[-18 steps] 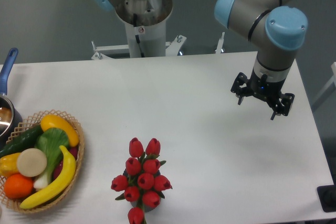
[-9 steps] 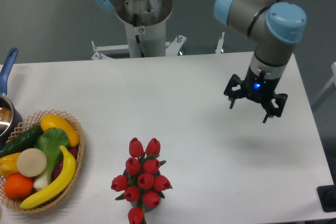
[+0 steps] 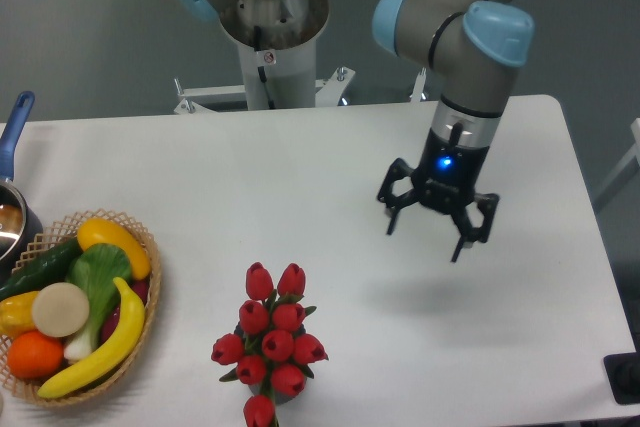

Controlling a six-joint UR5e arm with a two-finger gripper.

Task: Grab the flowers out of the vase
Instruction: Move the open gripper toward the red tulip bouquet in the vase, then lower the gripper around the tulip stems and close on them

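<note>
The flowers (image 3: 270, 343), a bunch of red tulip buds with green leaves, stand near the table's front edge, left of centre. The vase under them is almost wholly hidden by the blooms; only a dark sliver (image 3: 283, 394) shows at the bottom. My gripper (image 3: 425, 233) hangs above the table to the upper right of the bunch, well apart from it. Its black fingers (image 3: 391, 219) are spread open with nothing between them.
A wicker basket (image 3: 140, 337) with fruit and vegetables sits at the front left. A pot with a blue handle (image 3: 14, 132) pokes in at the left edge. The robot base (image 3: 272, 32) stands behind the table. A black object (image 3: 624, 377) lies at the right front corner.
The arm has swung left and slightly toward the front, bringing the open gripper closer to the flowers. The flowers and basket have not moved.
</note>
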